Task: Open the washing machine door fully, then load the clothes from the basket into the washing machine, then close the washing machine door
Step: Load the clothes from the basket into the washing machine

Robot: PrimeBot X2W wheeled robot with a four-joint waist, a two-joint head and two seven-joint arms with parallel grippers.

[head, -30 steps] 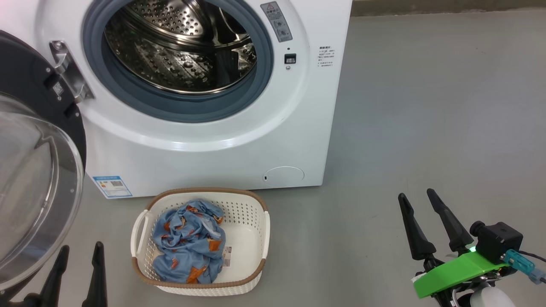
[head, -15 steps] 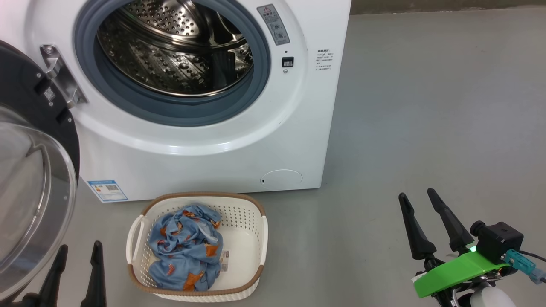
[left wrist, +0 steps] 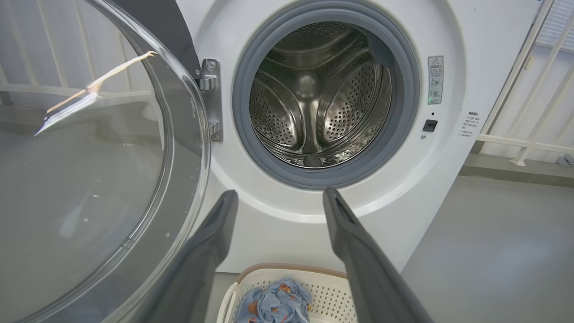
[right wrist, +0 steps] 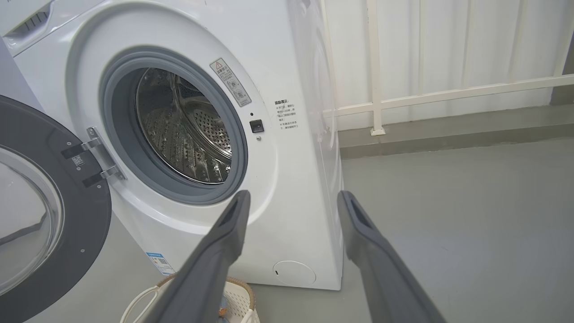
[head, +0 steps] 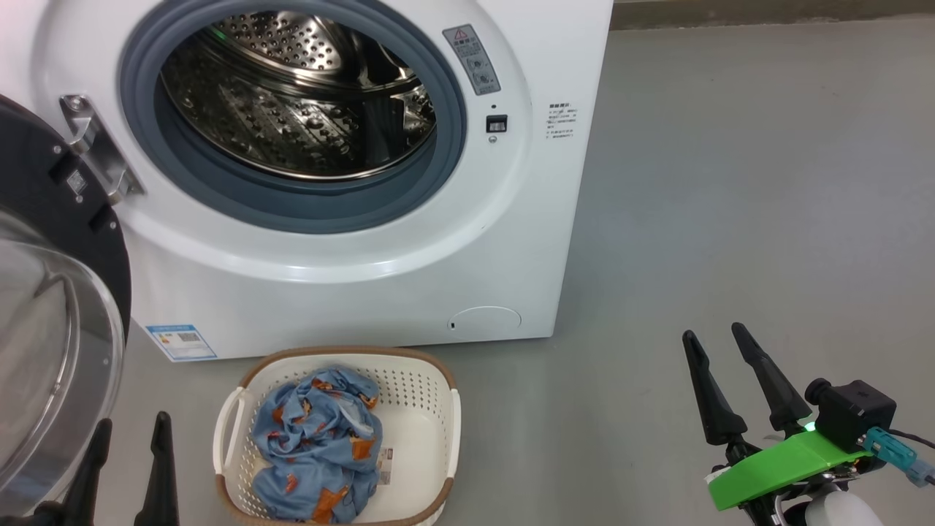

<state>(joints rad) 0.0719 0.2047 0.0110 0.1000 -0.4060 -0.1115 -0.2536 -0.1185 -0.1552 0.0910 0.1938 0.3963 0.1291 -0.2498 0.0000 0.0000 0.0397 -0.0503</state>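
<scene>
The washing machine door (head: 51,351) stands open at 9 o'clock of the washing machine (head: 329,292). The clothes (head: 314,446) lie in the basket (head: 438,409) at 6 o'clock. Left claw (head: 131,424) and right claw (head: 712,332): released, empty.

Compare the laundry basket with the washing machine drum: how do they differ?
The basket is cream plastic; the drum is shiny steel. The basket holds a blue garment; the drum looks empty. The basket opens upward on the floor; the drum faces forward. Both are perforated.

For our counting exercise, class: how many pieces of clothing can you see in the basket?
1: a light blue garment bunched in the left half of the basket; others may hide beneath it.
</scene>
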